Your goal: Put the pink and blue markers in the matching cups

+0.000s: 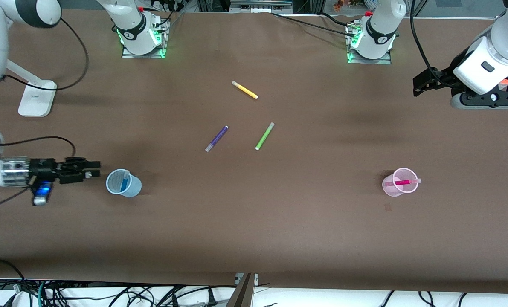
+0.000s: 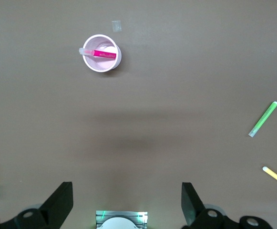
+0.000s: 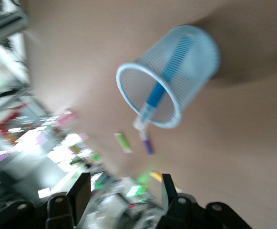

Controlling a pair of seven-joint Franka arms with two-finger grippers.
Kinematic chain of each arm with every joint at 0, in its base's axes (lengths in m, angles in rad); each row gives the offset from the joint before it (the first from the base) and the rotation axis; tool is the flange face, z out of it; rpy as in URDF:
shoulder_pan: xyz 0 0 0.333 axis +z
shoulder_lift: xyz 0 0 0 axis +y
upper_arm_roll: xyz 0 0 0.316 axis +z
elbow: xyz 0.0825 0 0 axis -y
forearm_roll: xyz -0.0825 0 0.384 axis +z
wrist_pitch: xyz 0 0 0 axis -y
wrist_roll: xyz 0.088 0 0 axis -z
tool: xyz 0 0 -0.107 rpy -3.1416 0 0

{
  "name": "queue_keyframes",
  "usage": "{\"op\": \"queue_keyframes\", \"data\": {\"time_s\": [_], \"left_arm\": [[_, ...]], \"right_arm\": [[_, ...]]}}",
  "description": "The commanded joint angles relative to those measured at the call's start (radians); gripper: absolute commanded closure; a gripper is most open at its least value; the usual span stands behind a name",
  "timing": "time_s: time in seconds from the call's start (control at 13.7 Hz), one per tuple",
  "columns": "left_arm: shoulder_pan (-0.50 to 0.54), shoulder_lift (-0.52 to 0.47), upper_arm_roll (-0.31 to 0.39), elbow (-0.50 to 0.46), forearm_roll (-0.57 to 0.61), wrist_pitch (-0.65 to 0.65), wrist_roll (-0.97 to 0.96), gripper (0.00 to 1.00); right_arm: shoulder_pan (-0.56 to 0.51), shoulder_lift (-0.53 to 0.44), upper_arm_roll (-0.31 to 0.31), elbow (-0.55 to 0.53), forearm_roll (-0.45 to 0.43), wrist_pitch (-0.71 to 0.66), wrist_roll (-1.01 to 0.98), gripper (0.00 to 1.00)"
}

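Both placements look finished: the blue marker (image 1: 125, 179) stands in the blue cup (image 1: 123, 183) near the right arm's table edge, the pink marker (image 1: 403, 182) in the pink cup (image 1: 399, 182) toward the left arm's edge. The right gripper (image 1: 95, 169) hangs empty and parted just beside the blue cup; the left gripper (image 1: 420, 85), spread wide and empty, waits over the table near its corner. What remains is probably just retreating.

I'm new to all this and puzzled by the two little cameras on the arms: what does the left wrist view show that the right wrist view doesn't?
Only the left wrist view shows the pink cup with the pink marker in it, under the open left claw. Only the right wrist view shows the blue cup holding the blue marker, near the open right claw. Both show the brown table and the green marker.
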Motion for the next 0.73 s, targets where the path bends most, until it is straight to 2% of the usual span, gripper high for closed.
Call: {"op": "queue_keyframes", "data": {"time_s": [0.0,0.15,0.29,0.36,0.44,0.51,0.66], "left_arm": [[-0.012,0.009,-0.008,0.007,0.007,-0.019,-0.004,0.0],[-0.011,0.012,-0.024,0.007,0.021,-0.019,-0.014,0.0],[0.0,0.021,-0.025,-0.016,0.018,-0.021,-0.003,0.0],[0.0,0.016,-0.025,-0.013,0.019,-0.021,-0.003,0.0],[0.003,0.009,-0.025,-0.012,0.018,-0.016,-0.001,0.0],[0.005,0.004,-0.025,-0.012,0.005,-0.012,-0.001,0.0],[-0.003,0.005,-0.028,-0.009,0.007,0.014,-0.007,0.0]], "right_arm": [[0.034,-0.201,0.016,-0.028,-0.226,-0.047,0.014,0.33],[0.043,-0.314,0.024,-0.026,-0.357,-0.117,0.001,0.32],[0.104,-0.422,0.022,-0.01,-0.513,-0.191,-0.005,0.32],[0.14,-0.468,0.024,-0.003,-0.588,-0.222,-0.003,0.27],[0.171,-0.497,0.022,-0.003,-0.642,-0.234,-0.003,0.0],[0.189,-0.522,0.022,-0.003,-0.675,-0.237,-0.003,0.0],[0.203,-0.554,0.022,-0.003,-0.684,-0.237,-0.005,0.0]]}}
